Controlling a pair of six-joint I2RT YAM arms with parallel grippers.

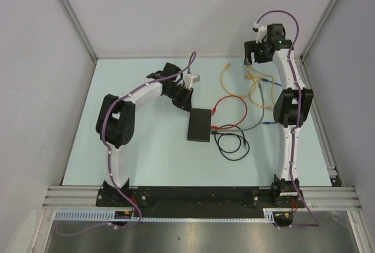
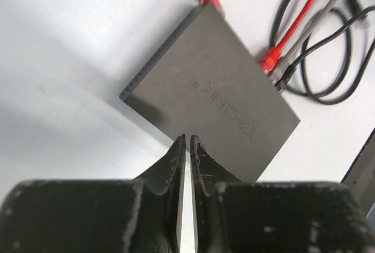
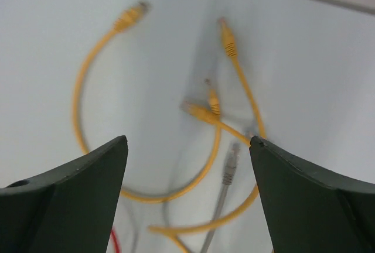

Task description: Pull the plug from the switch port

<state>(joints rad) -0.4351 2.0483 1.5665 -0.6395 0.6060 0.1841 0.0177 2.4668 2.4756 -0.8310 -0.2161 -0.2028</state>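
— Two pincers; how are they standing?
— The left gripper [image 2: 187, 142] is sitting at the bottom of its wrist view. Its fingers are nearly meeting, with only a slit showing, and it is gripping nothing. The right gripper [image 3: 188, 140] is gaping wide and empty above yellow cables [image 3: 202, 113].
— And the switch [image 2: 211, 89]?
— It is lying flat at mid-frame, just beyond the left fingertips. It is matte black with lettering pressed into its top. A red plug [image 2: 270, 60] is sitting at its right edge beside a grey cable [image 2: 316, 24] and a black cable [image 2: 328, 98]. The overhead view is showing no lettering, only its place at centre frame.

White-shelled left arm [image 1: 115, 159] and right arm [image 1: 287, 147], black joint housings, purple cables [image 1: 281, 12], scuffed black pincer fingers [image 2: 167, 168]
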